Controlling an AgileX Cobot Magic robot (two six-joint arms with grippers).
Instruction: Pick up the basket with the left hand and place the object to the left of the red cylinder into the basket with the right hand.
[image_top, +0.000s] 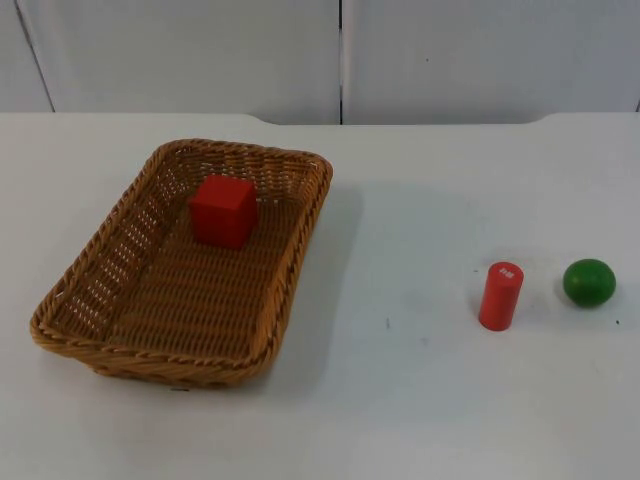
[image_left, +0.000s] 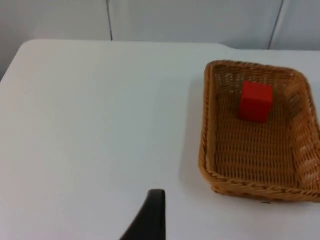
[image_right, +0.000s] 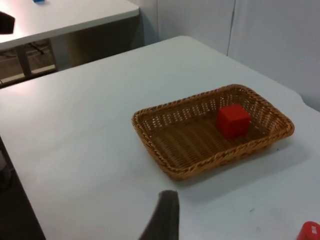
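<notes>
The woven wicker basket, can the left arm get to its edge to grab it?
Probably yes. The woven wicker basket sits on the white table with bare surface between its rim and the left gripper's fingertip. The red cube inside sits away from that rim.

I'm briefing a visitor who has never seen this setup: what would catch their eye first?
The wicker basket on the table's left side, with a red cube already inside near its far end. Then, off to the right, a red cylinder standing upright with a green ball to its right, the two apart.
</notes>
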